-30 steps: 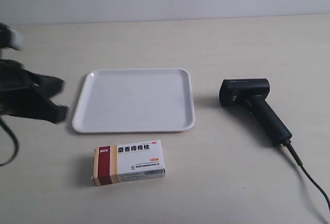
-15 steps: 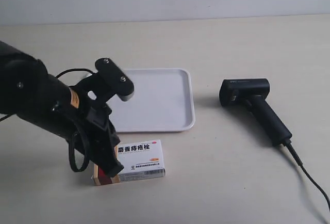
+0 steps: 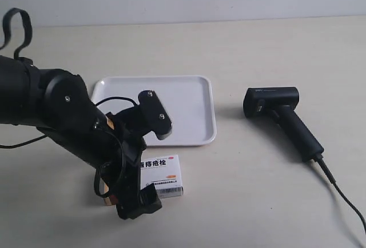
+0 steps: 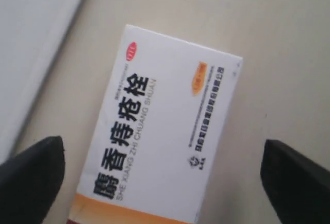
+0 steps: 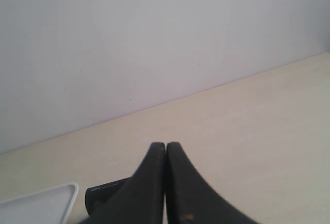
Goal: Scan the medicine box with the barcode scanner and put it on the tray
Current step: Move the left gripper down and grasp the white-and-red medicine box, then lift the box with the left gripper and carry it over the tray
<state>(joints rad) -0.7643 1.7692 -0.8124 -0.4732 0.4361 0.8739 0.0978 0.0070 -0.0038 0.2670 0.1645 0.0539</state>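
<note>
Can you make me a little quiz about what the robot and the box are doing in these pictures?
1. True or false: the medicine box is already lying on the tray.
2. How do the fingertips of the left gripper stand? A) pressed shut together B) wide apart, one on each side of the box C) hidden from view
3. Fill in: the barcode scanner lies on the table with no gripper near it, and the right gripper is ____.

Key: 1 false, the box sits on the table beside the tray. 2 B. 3 shut.
</note>
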